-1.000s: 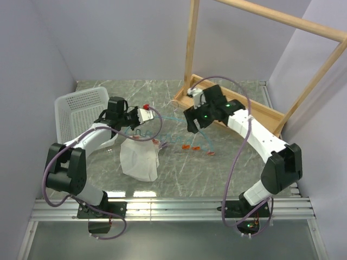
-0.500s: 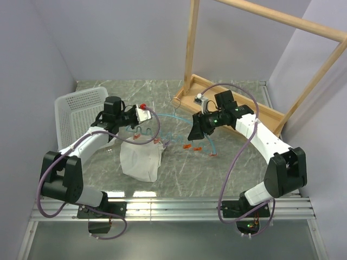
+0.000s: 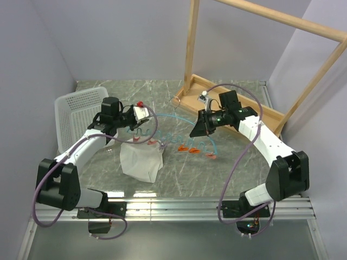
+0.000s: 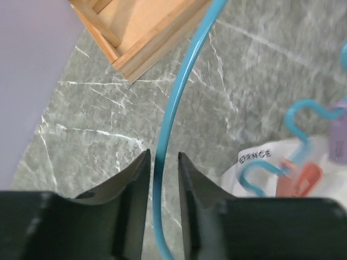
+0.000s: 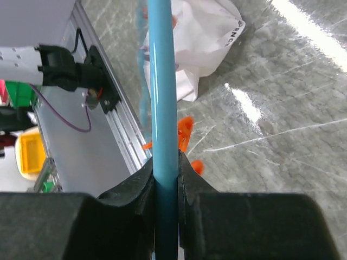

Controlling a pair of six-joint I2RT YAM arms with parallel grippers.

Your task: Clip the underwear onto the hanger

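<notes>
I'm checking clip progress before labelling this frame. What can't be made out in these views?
1. Whether the orange clip bites the underwear: left wrist view, blurred; top view, too small.
2. Whether the left gripper clamps the hanger: left wrist view shows a gap beside one finger.
3. Part of the underwear: right wrist view, behind the hanger.

Teal-blue hanger point(image 5: 164, 81) with orange-red clips point(image 3: 191, 148), white underwear point(image 3: 140, 162), grey white-veined table point(image 3: 184, 173), white perforated basket point(image 3: 76, 111).
</notes>
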